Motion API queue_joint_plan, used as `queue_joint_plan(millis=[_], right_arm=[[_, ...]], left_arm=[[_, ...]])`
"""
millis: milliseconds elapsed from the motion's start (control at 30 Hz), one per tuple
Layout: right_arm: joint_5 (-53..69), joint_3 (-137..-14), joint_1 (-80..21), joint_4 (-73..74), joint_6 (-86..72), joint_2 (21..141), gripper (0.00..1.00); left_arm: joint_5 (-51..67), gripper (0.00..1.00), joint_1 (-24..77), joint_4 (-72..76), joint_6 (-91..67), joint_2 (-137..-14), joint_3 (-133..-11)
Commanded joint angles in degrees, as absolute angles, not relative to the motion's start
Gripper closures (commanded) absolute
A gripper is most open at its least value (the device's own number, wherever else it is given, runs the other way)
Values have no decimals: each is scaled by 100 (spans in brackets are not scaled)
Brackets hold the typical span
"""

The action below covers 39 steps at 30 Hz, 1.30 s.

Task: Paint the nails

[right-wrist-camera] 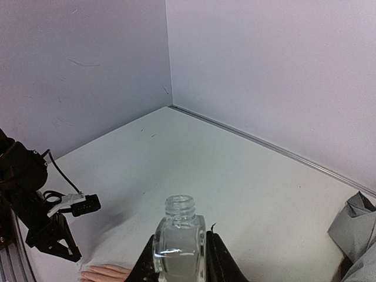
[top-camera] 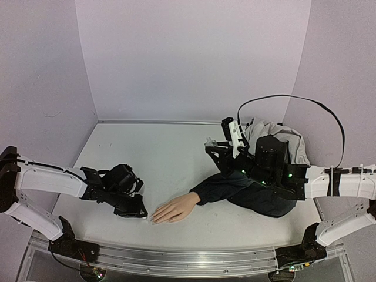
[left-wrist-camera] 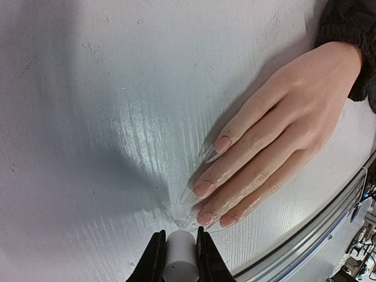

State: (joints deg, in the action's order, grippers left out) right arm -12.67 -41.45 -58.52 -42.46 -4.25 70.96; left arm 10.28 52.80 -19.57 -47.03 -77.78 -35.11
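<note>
1. Left wrist view: we find the left gripper [left-wrist-camera: 179, 249] clamped on a pale cylindrical cap [left-wrist-camera: 178, 263], just beside the nails [left-wrist-camera: 204, 188]; contact cannot be confirmed.
2. The nails belong to the mannequin hand [left-wrist-camera: 282, 129], lying flat on the table [left-wrist-camera: 88, 117].
3. We find the right gripper [right-wrist-camera: 179, 267] closed around a clear glass bottle [right-wrist-camera: 178, 235], upright and uncapped.

4 of the nails [left-wrist-camera: 203, 188] show, pale pink and glossy, facing up on the fingertips of the mannequin hand [top-camera: 176, 208]; it lies palm down on the counter [top-camera: 164, 164] by the near edge; fingertips point left.
</note>
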Motion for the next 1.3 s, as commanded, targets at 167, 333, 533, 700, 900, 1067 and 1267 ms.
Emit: queue_joint_plan(millis=[167, 333, 533, 700, 900, 1067, 1267], right_arm=[[-1240, -4253, -5862, -4737, -450, 7044, 100], [-1222, -4293, -5861, -4741, -431, 7097, 100], [-1220, -4307, -5861, -4719, -430, 7061, 100], [-1252, -4272, -5861, -4702, -431, 7014, 100], [-1263, -4280, -5862, -4702, -422, 7040, 100], [-1277, -4248, -5862, -4686, -422, 6992, 100], [-1301, -4232, -5862, -4675, -438, 6978, 100]], left_arm=[[952, 100, 5256, -1795, -4541, -7041, -3532], [1167, 100, 5263, -1667, -4379, -7282, -3711], [1312, 100, 5265, -1570, -4292, -7680, -3889], [1325, 100, 5265, -1546, -4263, -7774, -3928], [1303, 100, 5265, -1545, -4262, -7822, -3955], [1266, 100, 5265, -1547, -4267, -7830, -3953], [1290, 100, 5268, -1538, -4245, -7896, -3985]])
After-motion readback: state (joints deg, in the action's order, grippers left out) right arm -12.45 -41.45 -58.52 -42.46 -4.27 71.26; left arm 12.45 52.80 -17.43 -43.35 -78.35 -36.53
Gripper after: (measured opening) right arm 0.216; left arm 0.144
